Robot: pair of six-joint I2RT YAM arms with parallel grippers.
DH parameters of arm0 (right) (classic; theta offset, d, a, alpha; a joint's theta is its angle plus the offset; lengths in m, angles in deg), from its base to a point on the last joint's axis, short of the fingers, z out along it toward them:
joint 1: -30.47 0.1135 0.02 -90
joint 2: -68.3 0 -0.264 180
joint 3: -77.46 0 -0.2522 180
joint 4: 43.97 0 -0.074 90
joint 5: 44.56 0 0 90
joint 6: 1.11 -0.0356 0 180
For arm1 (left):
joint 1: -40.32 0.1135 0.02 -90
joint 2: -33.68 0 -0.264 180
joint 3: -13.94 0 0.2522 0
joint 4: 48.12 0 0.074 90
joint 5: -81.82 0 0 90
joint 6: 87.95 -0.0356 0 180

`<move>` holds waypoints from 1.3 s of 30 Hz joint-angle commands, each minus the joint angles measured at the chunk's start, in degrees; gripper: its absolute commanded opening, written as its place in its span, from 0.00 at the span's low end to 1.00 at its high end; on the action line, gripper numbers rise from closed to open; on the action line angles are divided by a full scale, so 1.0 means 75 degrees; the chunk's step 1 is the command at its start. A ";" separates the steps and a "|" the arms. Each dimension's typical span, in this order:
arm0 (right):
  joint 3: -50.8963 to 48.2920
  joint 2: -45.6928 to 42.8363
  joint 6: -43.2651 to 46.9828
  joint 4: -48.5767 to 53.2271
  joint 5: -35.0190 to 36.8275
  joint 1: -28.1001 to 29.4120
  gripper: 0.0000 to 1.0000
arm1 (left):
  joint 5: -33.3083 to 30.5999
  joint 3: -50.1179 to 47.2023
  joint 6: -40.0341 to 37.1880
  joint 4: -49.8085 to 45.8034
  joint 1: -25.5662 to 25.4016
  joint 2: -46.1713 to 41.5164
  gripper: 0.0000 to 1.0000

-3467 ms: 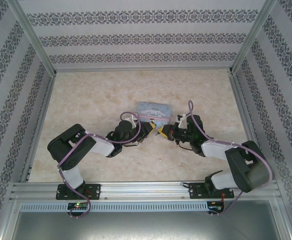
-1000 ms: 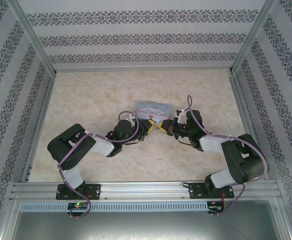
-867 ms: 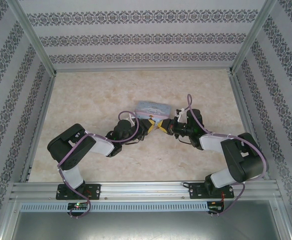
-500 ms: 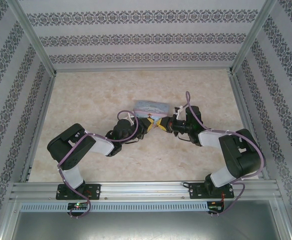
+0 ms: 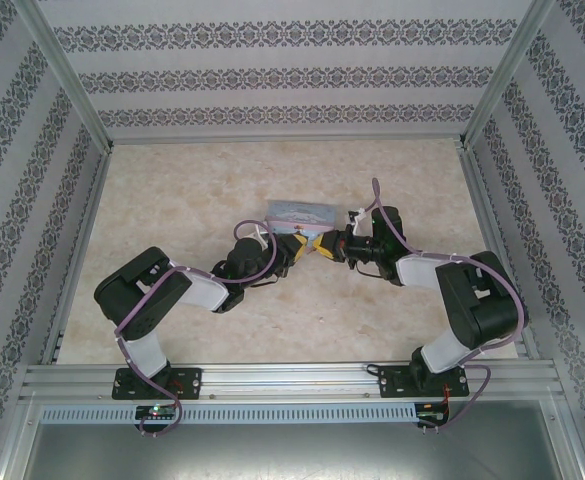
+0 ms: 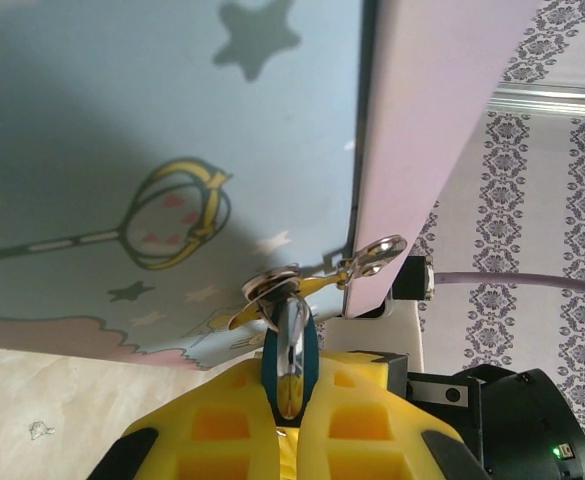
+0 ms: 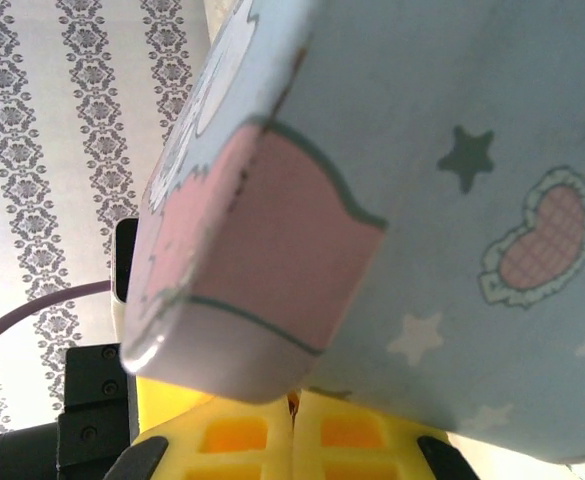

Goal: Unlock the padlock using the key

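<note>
While left gripper [image 6: 290, 405] clamps the padlock [image 6: 309, 352] at the tin [image 6: 122, 120], right gripper [image 7: 292, 422] pinched closed.

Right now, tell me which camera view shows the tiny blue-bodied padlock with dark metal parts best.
Left wrist: the padlock sits close up between the yellow fingers of the left gripper. Top external: too small to tell. Right wrist: the pale blue tin blocks it.

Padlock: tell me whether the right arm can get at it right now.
Probably, but narrowly. The right gripper sits nearly tip to tip with the left gripper, whose jaws clamp the padlock by the tin, covering its sides and leaving little exposed.
</note>
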 commanded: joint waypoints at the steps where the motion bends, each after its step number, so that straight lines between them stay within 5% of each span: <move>1: 0.0432 0.0220 -0.0052 -0.0470 0.0021 0.0052 0.00 | 0.1289 0.0008 -0.0225 0.0734 -0.0328 -0.0500 0.00; 18: -0.0324 -0.0442 -0.0246 -0.0464 0.0675 0.0616 0.00 | 0.1380 -0.0261 -0.0437 0.0359 -0.0327 -0.0915 0.00; 33: -0.1462 -0.1340 -0.0258 -0.0374 0.1144 0.1009 0.00 | 0.0825 -0.1229 -0.1139 -0.1539 -0.0420 -0.3191 0.00; 39: -0.1589 -0.1470 -0.0373 -0.0419 0.1385 0.1300 0.00 | 0.0721 -0.1318 -0.1149 -0.1527 -0.0442 -0.3122 0.00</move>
